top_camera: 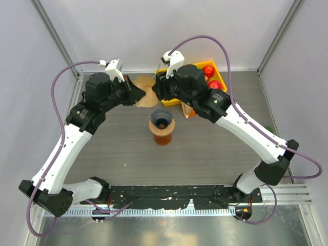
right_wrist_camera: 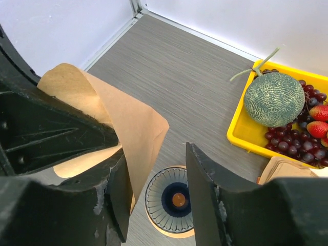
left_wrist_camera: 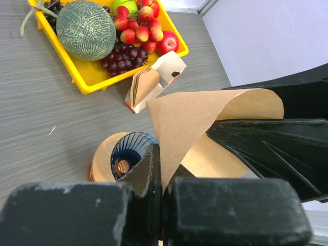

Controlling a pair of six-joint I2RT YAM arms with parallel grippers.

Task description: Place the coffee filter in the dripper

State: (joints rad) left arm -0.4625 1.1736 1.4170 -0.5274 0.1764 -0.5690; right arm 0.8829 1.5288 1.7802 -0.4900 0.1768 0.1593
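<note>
Thin tan-brown paper for the coffee filter [left_wrist_camera: 205, 120]: matte, smooth, partly spread open, with one ply curling over at the top and a straight edge running down to a corner. Up in the air, clear of the table [top_camera: 215, 148], between the two gripper heads, just behind and above the dripper [top_camera: 162, 119]. Pinched at its lower edge by the left gripper [left_wrist_camera: 164, 165], fingers pressed flat together on the paper. Not gripped by the right gripper [right_wrist_camera: 157, 154]: jaws spread wide, with the filter's lower flap hanging beside the inner face of one finger [right_wrist_camera: 120, 189]; hard to tell whether touching it. Through that gap, straight below: the dripper, dark blue, ribbed, mouth up, seated in an orange-brown ring stand [top_camera: 164, 138], with ribs in plain view down to the small hole at the bottom.

Farther back and to the right, a yellow tray [left_wrist_camera: 89, 84] holding a netted green melon [left_wrist_camera: 84, 28], dark grapes [left_wrist_camera: 125, 56], small red bumpy fruits [left_wrist_camera: 134, 32], a red apple [left_wrist_camera: 167, 44] and something green at the far rim. Just beside the tray, on the table, an orange-and-white carton [left_wrist_camera: 169, 66], open at the front, with a stack [left_wrist_camera: 145, 84] of more tan filters standing in it.
</note>
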